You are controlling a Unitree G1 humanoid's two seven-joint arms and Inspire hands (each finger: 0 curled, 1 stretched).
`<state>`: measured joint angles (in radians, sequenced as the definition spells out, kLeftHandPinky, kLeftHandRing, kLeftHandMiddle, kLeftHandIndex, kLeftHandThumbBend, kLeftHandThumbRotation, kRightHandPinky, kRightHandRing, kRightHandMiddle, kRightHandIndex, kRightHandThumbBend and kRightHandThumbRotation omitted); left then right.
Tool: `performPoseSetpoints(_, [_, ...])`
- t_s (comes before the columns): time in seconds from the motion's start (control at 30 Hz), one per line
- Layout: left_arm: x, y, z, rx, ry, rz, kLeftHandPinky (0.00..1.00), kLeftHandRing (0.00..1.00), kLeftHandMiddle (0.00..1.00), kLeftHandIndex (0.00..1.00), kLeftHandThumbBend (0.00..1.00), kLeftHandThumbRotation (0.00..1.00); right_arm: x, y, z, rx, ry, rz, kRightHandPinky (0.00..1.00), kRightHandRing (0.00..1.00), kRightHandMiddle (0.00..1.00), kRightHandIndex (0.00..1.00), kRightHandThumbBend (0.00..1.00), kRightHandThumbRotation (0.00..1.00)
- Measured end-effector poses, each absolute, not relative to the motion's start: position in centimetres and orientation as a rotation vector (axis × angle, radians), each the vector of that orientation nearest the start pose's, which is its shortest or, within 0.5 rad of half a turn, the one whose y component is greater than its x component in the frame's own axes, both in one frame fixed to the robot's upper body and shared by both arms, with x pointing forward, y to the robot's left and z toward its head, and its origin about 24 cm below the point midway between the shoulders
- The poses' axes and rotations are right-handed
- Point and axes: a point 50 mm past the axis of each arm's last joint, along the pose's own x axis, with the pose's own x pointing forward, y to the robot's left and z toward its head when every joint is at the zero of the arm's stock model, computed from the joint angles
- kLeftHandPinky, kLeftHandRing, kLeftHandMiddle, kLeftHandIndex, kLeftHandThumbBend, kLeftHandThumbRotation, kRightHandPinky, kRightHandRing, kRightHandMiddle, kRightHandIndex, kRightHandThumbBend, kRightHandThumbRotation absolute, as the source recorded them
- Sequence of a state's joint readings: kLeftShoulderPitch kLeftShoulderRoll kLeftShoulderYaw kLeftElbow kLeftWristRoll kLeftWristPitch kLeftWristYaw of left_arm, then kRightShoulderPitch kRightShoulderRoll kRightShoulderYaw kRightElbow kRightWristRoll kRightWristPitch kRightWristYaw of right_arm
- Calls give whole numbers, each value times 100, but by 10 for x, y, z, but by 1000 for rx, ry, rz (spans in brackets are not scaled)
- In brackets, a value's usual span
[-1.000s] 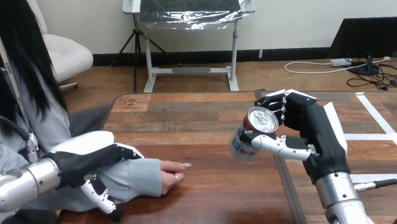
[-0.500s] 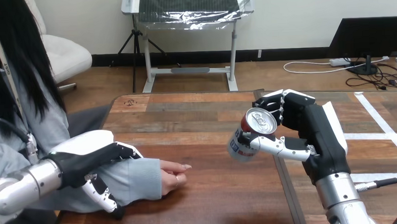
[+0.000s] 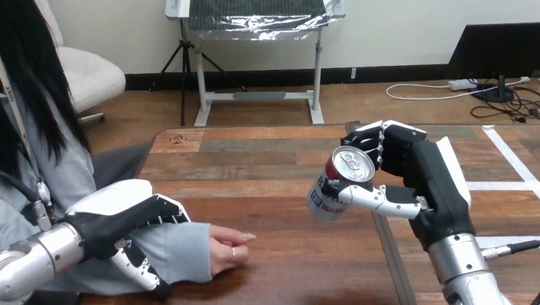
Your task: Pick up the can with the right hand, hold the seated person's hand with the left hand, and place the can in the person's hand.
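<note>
1. Gripping one can, our right hand (image 3: pixel 430 180) is raised over the right half of the brown wooden plank table (image 3: pixel 267 159). Its fingers curl round the far side of the can and its thumb crosses the near side.
2. We count a single white, red and blue metal drink can (image 3: pixel 339 189) with a silver top. It is clear of the tabletop and tilted, so its top faces up and towards us.
3. We count two robot hands. Our left hand (image 3: pixel 122 224) comes in from the view's left and lies over the person's grey sleeve (image 3: pixel 179 256).
4. The left hand's fingers (image 3: pixel 166 210) are bent and rest along the top of the sleeved forearm. Its thumb (image 3: pixel 140 268) hangs down the near side. The hand is half closed.
5. We see one person's hand (image 3: pixel 224 246). It lies on the table just beyond the left hand's fingertips, loosely curled, with its fingers pointing right.
6. The can and the person's hand are well apart, with bare tabletop between them.
</note>
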<state>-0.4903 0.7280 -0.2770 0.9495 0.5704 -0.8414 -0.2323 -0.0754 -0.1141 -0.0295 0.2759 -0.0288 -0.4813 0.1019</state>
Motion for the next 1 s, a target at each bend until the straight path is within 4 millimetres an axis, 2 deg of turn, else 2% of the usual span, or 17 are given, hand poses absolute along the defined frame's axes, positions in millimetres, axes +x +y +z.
performPoseSetpoints(0.5, [293,263,42,1235,-32,-712,30,35,41,43,94,0,260,-163,43,-158,-269,131,33,39,46,47,78,0])
performPoseSetpoints(1.0, [290,264,38,1232,-37,-700,24,29,35,36,92,0,260,-159,41,-147,-259,140,33,39,46,47,78,0])
